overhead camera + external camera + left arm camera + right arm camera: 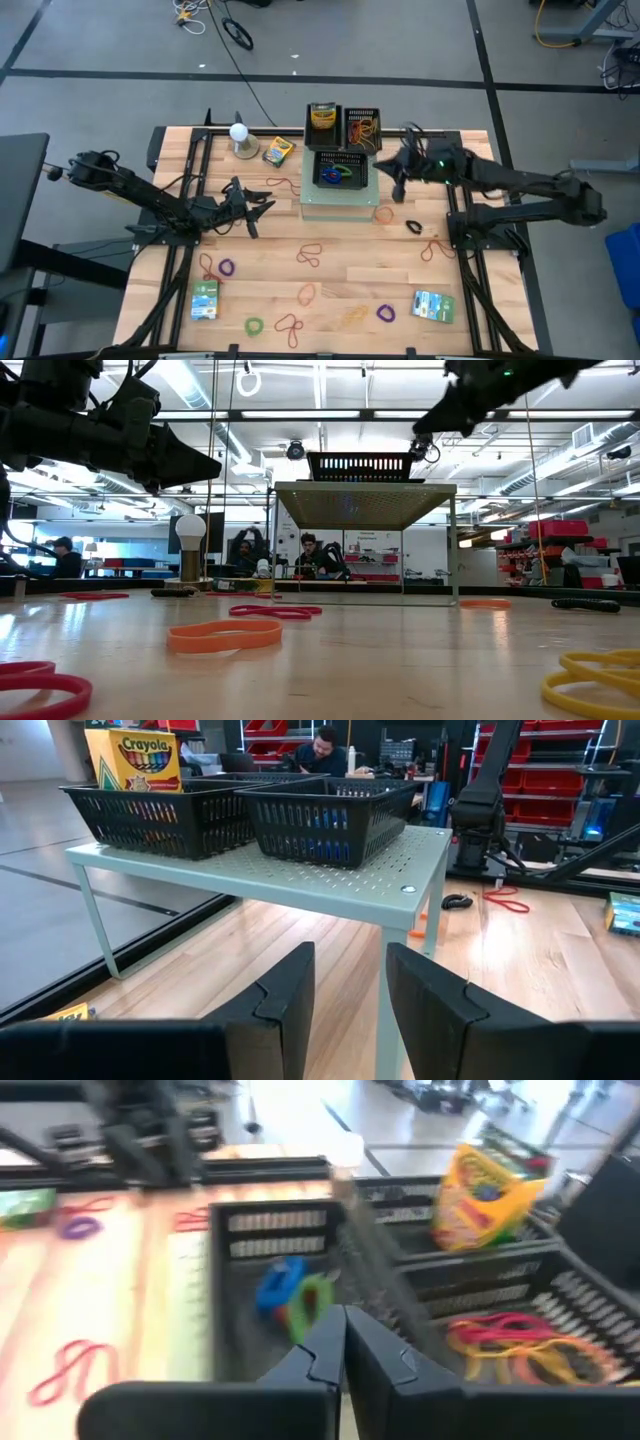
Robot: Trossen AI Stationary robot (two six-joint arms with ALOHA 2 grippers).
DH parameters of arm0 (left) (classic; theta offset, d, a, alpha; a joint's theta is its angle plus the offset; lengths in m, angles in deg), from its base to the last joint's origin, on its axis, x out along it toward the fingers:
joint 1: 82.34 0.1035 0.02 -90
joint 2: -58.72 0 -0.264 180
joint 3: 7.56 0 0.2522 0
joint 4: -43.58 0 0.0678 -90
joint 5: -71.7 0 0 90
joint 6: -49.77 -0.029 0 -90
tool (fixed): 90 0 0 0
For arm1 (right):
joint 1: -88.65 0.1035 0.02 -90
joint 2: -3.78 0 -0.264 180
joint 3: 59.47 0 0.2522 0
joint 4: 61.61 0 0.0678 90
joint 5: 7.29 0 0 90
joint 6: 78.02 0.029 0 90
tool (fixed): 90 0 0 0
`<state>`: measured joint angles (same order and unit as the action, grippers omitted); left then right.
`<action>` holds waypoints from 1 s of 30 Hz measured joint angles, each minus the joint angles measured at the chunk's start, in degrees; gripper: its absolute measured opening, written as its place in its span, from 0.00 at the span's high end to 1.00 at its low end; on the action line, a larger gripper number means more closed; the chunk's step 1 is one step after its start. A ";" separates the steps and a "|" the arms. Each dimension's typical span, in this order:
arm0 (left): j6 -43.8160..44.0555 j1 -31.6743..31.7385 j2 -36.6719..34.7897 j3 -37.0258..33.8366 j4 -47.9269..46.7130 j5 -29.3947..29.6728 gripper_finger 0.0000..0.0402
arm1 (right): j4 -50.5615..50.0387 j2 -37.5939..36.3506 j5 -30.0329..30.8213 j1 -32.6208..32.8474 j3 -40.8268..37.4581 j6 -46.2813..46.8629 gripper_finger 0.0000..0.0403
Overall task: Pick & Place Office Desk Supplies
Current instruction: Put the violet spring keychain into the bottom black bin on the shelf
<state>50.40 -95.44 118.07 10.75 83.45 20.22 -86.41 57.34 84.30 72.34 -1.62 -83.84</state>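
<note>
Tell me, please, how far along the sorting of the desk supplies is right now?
Partly done: a crayon box and rubber bands sit in the baskets on the shelf. The right pincer, shut and empty, hovers beside the baskets; the left pincer waits open. Many bands, two packets and another crayon box remain on the table.

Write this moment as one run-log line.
right gripper: shut, empty, beside front basket | left gripper: open, waiting by shelf | bands on table: remaining

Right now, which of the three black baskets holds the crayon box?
The back-left basket: a yellow crayon box stands in it. The back-right one holds orange-red bands; the front one blue and green bands.
</note>
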 joint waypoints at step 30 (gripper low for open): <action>-1.24 0.02 0.00 0.00 1.46 -0.06 0.67 | 14.97 -16.44 9.05 22.78 -29.66 11.13 0.99</action>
<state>49.16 -95.42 118.07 10.75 84.91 20.16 -71.44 40.90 93.35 95.12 -31.28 -72.71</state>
